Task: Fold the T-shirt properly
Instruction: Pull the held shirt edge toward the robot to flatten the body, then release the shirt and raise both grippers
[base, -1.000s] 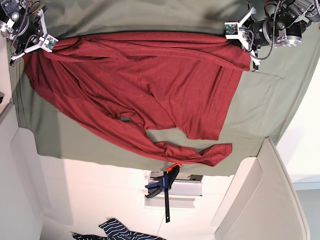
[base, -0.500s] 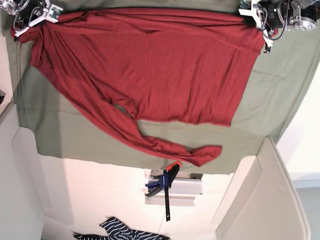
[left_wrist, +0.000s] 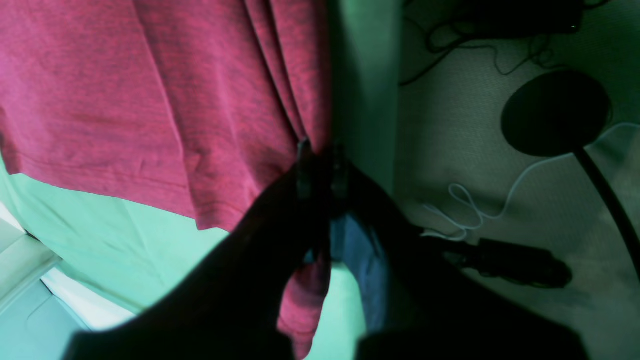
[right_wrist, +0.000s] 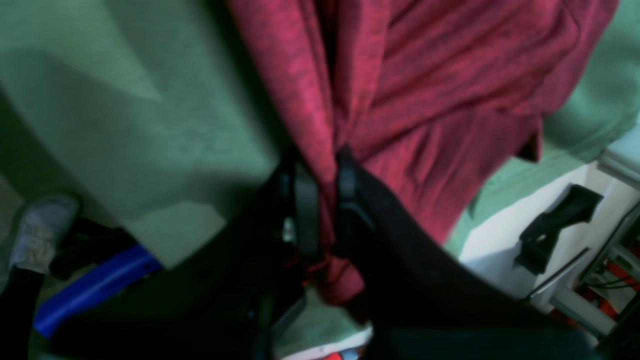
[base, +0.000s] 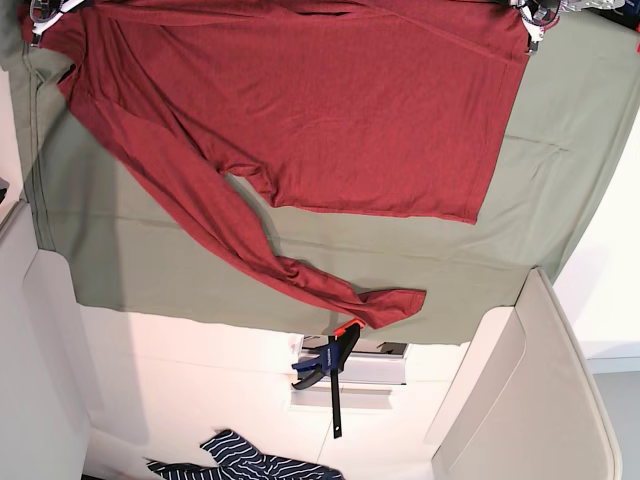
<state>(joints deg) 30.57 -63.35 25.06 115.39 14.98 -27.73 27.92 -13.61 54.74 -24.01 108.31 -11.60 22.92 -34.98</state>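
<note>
presently: t-shirt (base: 320, 110) spread flat on counter (base: 560, 160), one sleeve trailing; left tool (left_wrist: 320, 165) and right tool (right_wrist: 322, 200) each clamp a far-edge corner; no fold made.

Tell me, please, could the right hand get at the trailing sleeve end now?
Probably not: the right hand is shut on the T-shirt, far across the green sheet from that sleeve end.

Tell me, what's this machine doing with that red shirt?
Two robot arms are handling a dark red T-shirt lying over a green cloth sheet. The left end effector and right end effector each pinch a bunched edge of it. One long sleeve trails loose across the sheet; no fold is made yet.
</note>
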